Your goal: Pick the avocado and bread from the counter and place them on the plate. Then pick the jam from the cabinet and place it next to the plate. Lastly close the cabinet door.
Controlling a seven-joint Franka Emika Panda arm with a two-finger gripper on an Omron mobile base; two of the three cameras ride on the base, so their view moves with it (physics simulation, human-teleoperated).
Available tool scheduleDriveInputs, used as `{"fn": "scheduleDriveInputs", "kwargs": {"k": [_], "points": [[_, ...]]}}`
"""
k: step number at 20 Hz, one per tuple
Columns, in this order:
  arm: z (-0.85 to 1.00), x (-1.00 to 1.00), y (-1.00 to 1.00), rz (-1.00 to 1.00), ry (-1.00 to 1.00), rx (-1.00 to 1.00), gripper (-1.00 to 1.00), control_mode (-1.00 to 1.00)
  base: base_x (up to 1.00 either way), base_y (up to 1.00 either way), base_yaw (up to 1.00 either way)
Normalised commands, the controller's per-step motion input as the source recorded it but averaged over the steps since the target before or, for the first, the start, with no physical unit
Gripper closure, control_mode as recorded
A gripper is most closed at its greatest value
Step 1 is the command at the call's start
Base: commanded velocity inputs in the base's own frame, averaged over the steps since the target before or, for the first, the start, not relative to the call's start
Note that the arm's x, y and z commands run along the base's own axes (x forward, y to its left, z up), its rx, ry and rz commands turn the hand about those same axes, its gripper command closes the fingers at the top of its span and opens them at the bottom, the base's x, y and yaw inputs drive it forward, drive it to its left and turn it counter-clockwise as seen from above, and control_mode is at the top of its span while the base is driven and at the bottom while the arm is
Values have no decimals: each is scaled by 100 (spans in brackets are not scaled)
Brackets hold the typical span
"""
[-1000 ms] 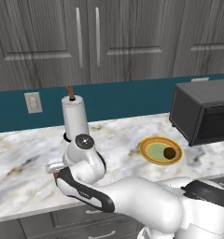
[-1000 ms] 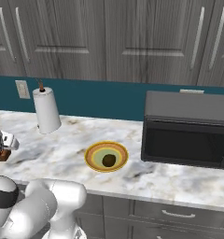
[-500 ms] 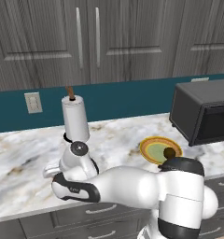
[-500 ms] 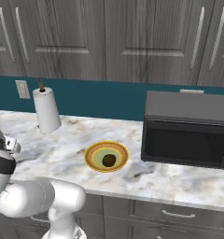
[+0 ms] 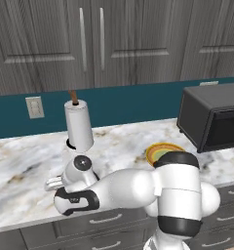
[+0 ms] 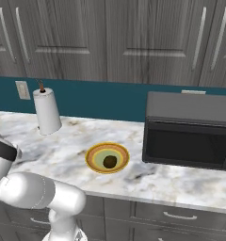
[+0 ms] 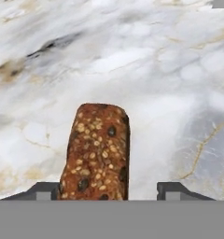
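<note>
Avocado (image 6: pixel 109 161) already on the plate (image 6: pixel 92 164), so bread (image 7: pixel 96 150) next. Arm reaching low over the left of the counter (image 7: pixel 146 70), straddling the seeded slice lying flat on the marble. Gripper (image 7: pixel 109 190) parted, one tip touching the slice's left edge, the other well apart; not yet clamped.
</note>
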Motion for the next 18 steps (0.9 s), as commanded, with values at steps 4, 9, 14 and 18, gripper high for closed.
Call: {"fn": "scheduleDriveInputs", "kwargs": {"k": [4,9,14,18], "points": [[0,0,0,0,0,0,100,-100,0,0,0],[19,2,0,-2,0,0,100,-100,0,0,0],[48,-7,-22,-9,0,-3,100,-100,0,0,0],[40,-23,-52,-11,0,-14,100,-100,0,0,0]]}}
